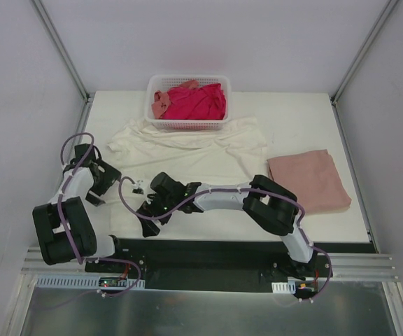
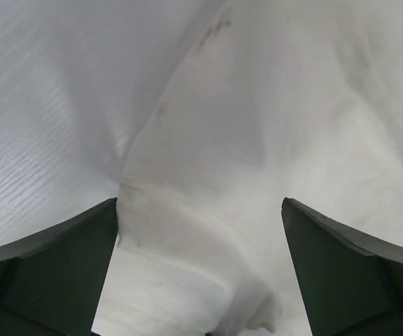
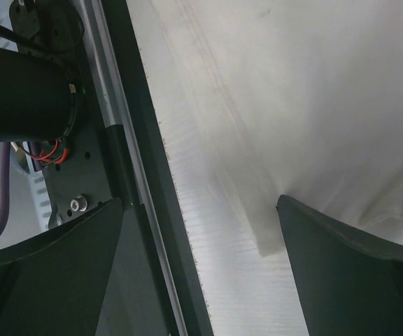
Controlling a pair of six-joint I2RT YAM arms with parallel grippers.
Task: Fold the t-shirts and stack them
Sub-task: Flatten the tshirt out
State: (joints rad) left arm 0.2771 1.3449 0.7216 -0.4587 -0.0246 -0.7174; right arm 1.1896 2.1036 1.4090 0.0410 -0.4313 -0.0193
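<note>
A cream t-shirt lies spread flat across the middle of the table. My left gripper hovers open over its left edge; in the left wrist view the cream cloth fills the space between the wide-apart fingers. My right gripper is open low over the shirt's near part. Its wrist view shows a hem corner just beside the right finger. A folded dusty pink t-shirt lies at the right. A magenta-red t-shirt and a salmon one lie crumpled in the basket.
The white lattice basket stands at the back centre, on the cream shirt's far edge. The black rail of the table's near edge runs under my right gripper, with the left arm's base beyond it. Grey walls enclose the table.
</note>
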